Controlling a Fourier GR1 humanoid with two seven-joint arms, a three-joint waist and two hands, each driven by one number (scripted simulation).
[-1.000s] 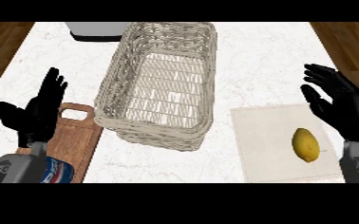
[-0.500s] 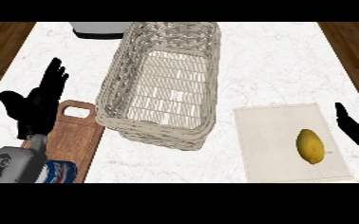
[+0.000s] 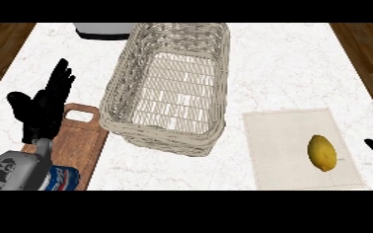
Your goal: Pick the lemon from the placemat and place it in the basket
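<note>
The yellow lemon (image 3: 322,152) lies on the pale placemat (image 3: 284,133) at the lower right of the counter. Left of the mat stands the wicker basket (image 3: 122,76), long and with nothing inside. My left hand (image 3: 40,109) is open at the far left, held up above the wooden board and well away from the lemon. Of my right hand (image 3: 369,143) only a small black tip shows at the right edge, just right of the mat and apart from the lemon.
A wooden cutting board (image 3: 76,143) lies left of the basket, with a blue and red can (image 3: 62,178) at its lower end. A grey appliance (image 3: 105,29) sits at the back, behind the basket. Wooden floor shows past both sides of the counter.
My right hand has drawn back to the right and down, almost out of view. The left hand has shifted slightly. The lemon has not moved on the mat.
</note>
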